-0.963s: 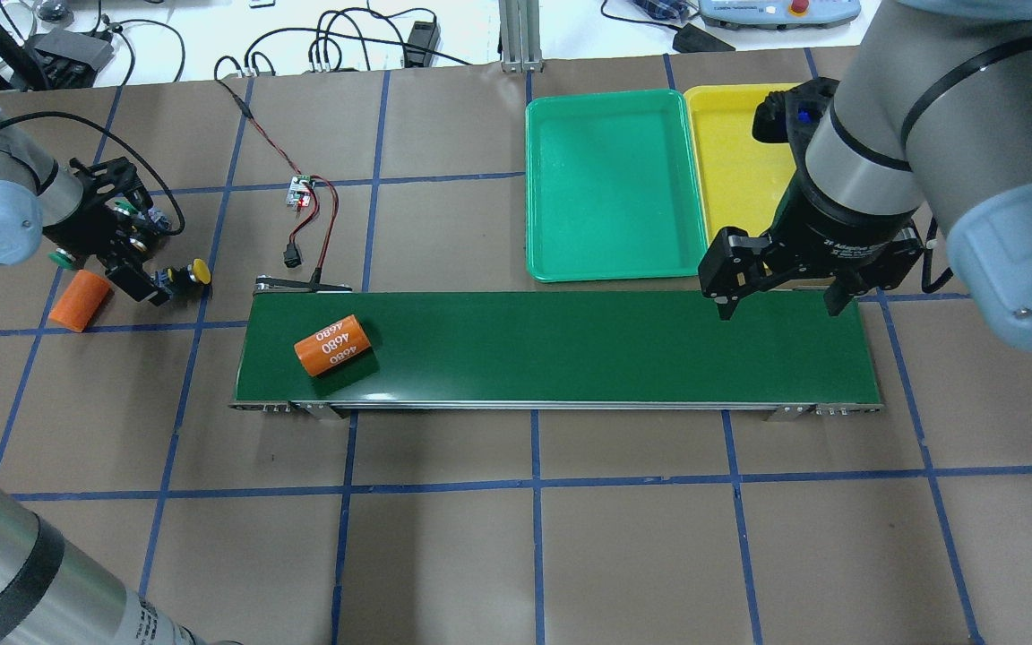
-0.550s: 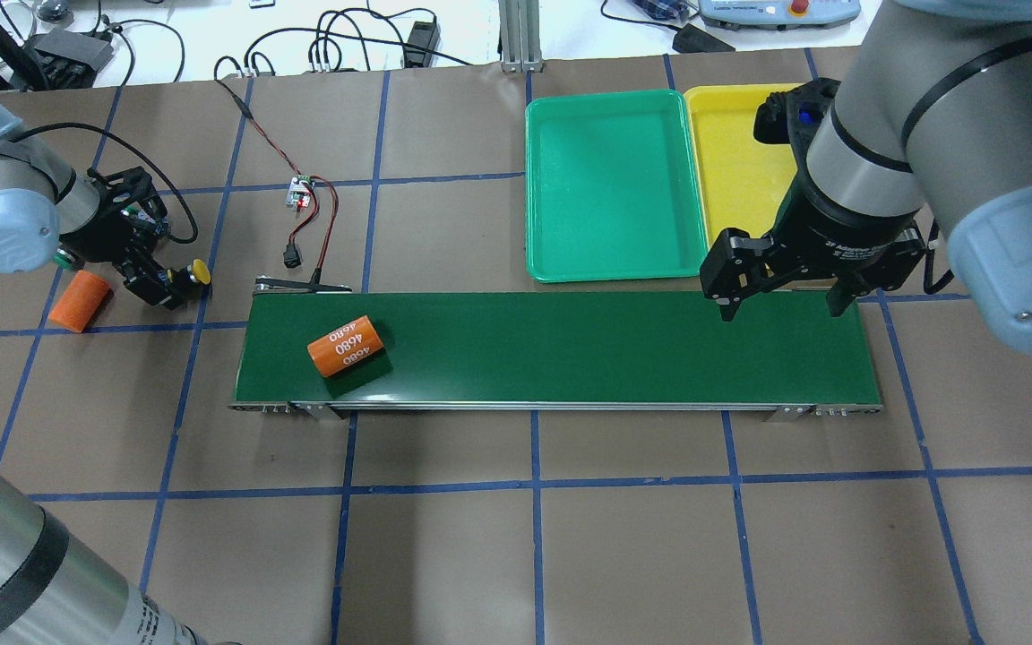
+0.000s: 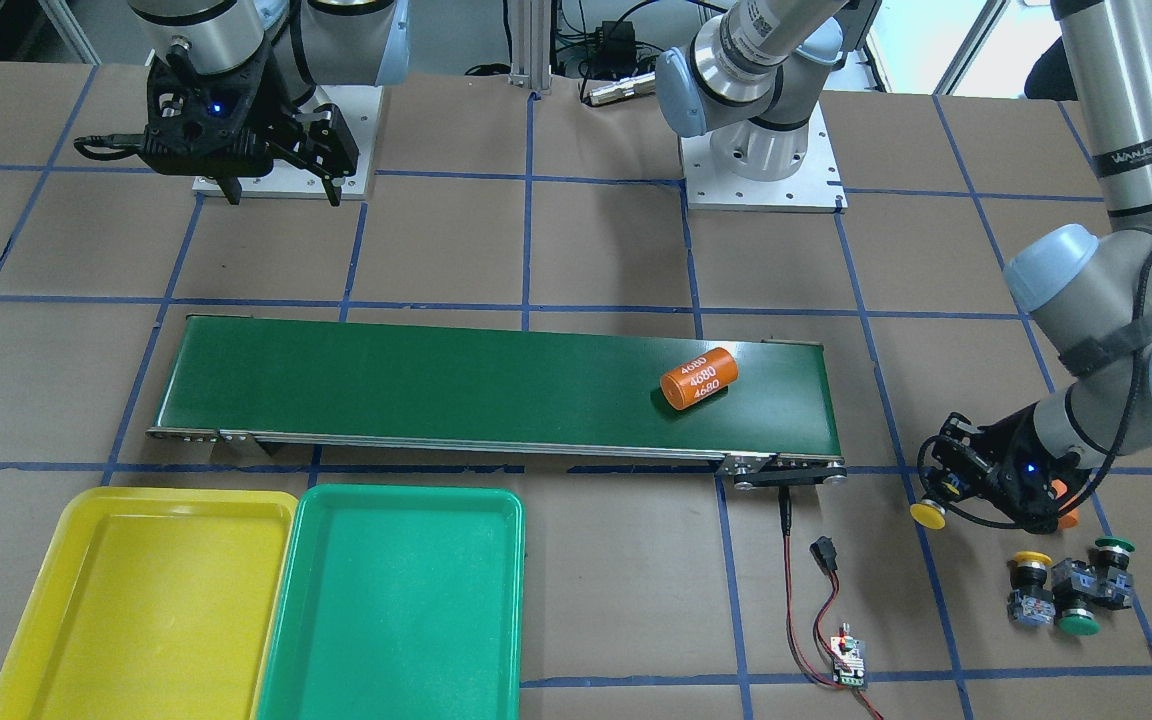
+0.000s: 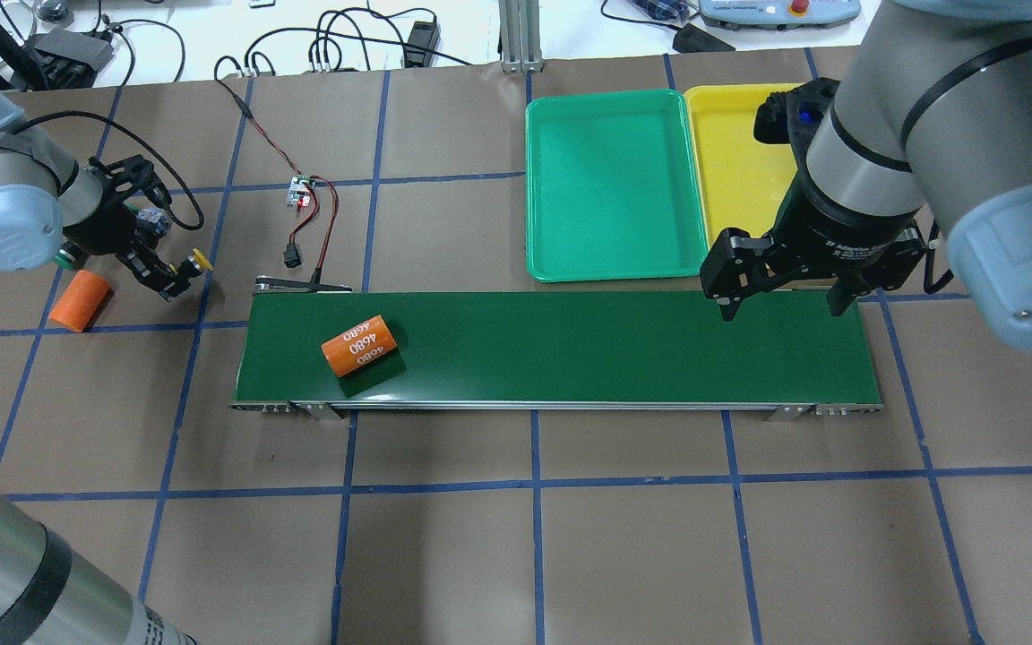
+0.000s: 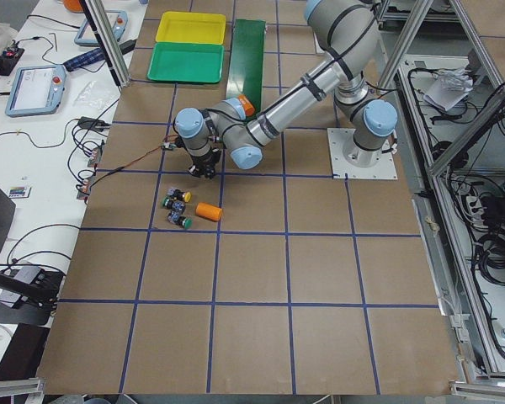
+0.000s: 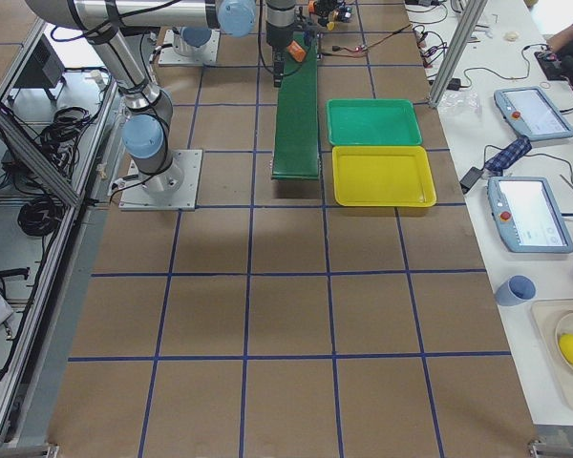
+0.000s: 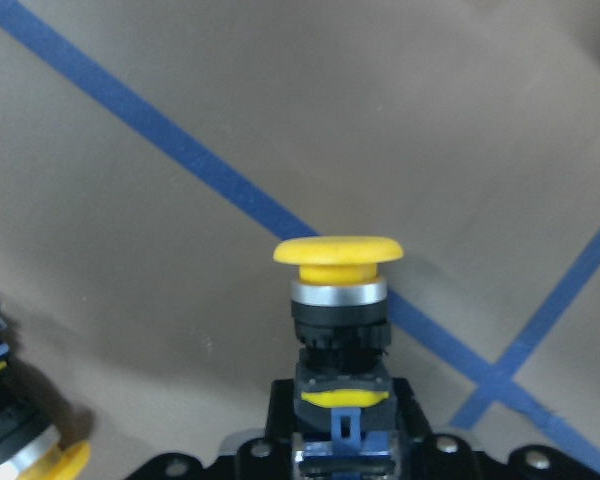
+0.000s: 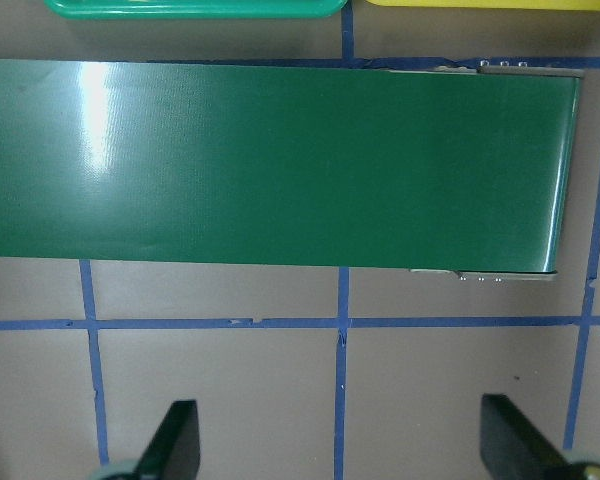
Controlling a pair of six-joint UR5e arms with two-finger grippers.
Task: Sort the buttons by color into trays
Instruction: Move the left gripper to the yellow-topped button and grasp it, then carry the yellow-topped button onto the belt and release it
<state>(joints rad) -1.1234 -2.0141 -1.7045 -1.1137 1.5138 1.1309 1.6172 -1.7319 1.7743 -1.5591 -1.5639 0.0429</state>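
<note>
Left pincer [image 4: 177,271]: clamped on one yellow button [image 4: 200,261], cap pointing outward, near the belt's left end.
Other buttons [image 3: 1066,590]: three clustered on the tabletop [image 3: 996,640] close by.
Belt [image 4: 570,345]: carries an orange cylinder [image 4: 359,344].
Green tray [image 4: 610,179], yellow tray [image 4: 735,170]: side by side beyond the belt.
Right pincer [image 4: 781,310]: fingers wide apart, above the belt's right end.
</note>
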